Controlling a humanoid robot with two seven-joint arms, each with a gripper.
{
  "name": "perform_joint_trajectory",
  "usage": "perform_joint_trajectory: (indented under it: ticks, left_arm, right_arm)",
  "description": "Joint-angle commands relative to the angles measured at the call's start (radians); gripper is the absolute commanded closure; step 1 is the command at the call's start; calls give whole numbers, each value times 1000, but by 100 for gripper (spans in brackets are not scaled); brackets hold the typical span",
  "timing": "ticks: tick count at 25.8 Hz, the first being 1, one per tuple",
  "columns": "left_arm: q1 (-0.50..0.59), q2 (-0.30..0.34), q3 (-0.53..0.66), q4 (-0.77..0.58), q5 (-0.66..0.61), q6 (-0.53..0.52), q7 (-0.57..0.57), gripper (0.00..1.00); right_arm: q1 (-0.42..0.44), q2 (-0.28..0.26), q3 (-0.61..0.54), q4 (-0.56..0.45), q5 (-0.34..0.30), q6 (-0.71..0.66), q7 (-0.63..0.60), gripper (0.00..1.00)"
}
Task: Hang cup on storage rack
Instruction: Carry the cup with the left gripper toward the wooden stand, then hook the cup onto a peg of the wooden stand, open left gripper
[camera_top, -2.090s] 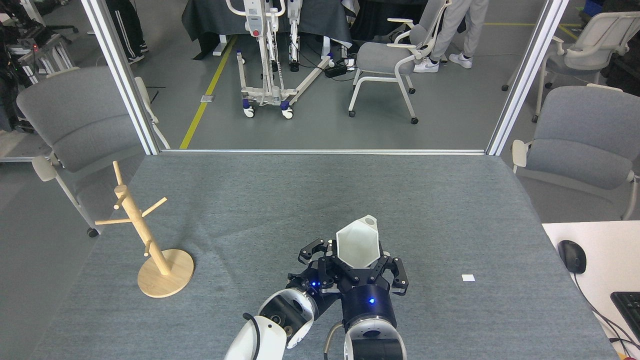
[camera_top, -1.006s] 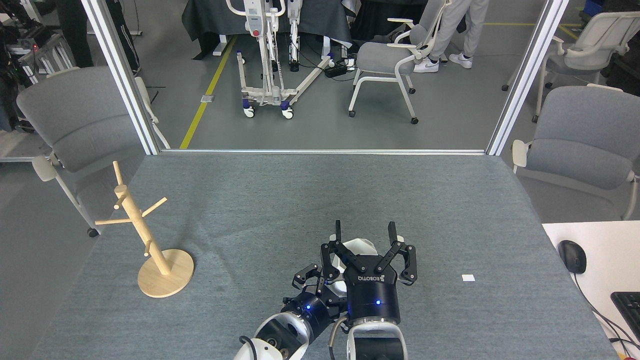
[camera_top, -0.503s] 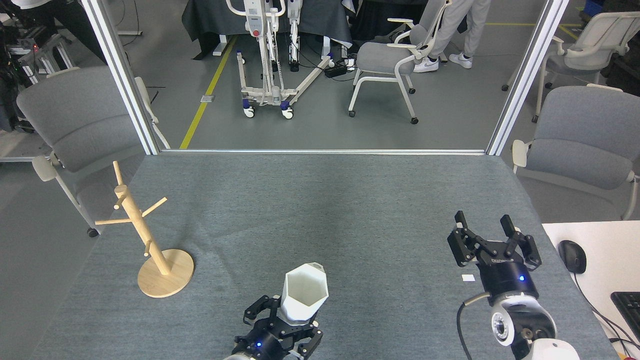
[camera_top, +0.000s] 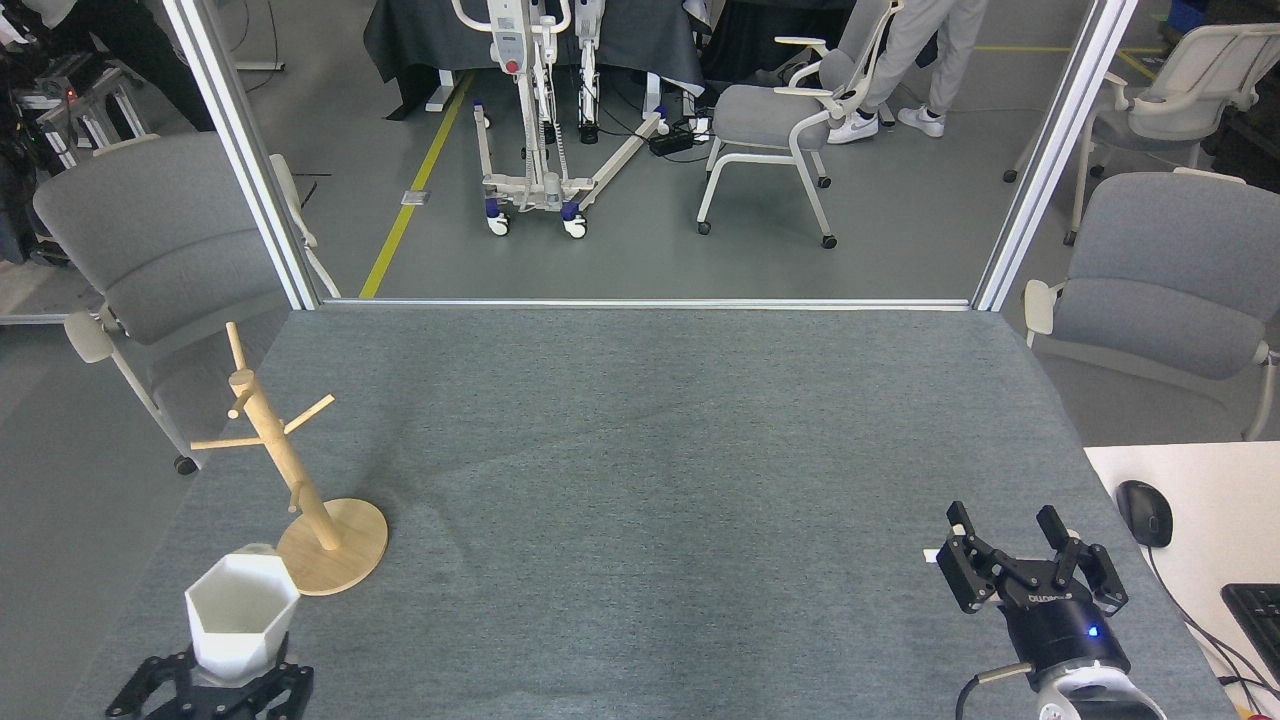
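Your left gripper (camera_top: 215, 672) is clamped on the cup (camera_top: 243, 610), just in front of the storage rack (camera_top: 290, 478). Right gripper (camera_top: 1008, 545), well right of the rack, has fingers spread, empty.

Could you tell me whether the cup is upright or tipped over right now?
Upright: the cup sits mouth-up in the left gripper, its empty hexagonal opening facing the camera.

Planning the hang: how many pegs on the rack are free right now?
5 show on the storage rack, all bare: one at top, one pointing right, one left, two toward the camera. The post may hide more. The cup sits in the left gripper.
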Motion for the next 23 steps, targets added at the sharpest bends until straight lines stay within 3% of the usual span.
perform_joint_trajectory:
  ticks: [1, 4, 10, 18, 23]
  left_arm:
    - [-16, 6, 134, -41, 2, -10, -14, 100]
    - [-124, 19, 156, -25, -15, -2, -34, 100]
    - [-346, 17, 156, 134, -193, 20, -79, 100]
    - [-372, 8, 152, 162, -231, 21, -80, 100]
    - [-369, 3, 131, 156, -257, 21, -80, 100]
  right_arm:
    - [19, 35, 1, -29, 23, 6, 0, 1]
    - [22, 77, -4, -29, 109, 25, 0, 1]
    - [-3, 81, 39, -28, 123, 163, 6, 0]
    - [-27, 80, 75, -29, 121, 139, 12, 0]
    - [-52, 77, 75, -28, 113, 19, 11, 0]
